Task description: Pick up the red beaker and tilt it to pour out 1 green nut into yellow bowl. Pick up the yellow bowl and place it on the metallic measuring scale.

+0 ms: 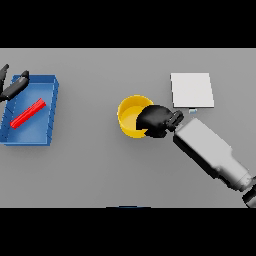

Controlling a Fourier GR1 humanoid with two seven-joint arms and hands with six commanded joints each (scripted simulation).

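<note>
Right hand [156, 120] at frame centre, fingers curled over right rim of yellow bowl [131, 116]. Beyond it, upper right, pale scale [192, 89], well apart. Far left: blue tray [52, 107] holding red beaker [28, 113] lying flat; left hand [14, 86] at tray's top-left corner, fingers straight-ish.

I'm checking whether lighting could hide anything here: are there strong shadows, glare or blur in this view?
Head view: lighting is flat and even, with no glare on the white scale; the right hand reads as a dark mass over the yellow bowl, covering its right rim.
</note>
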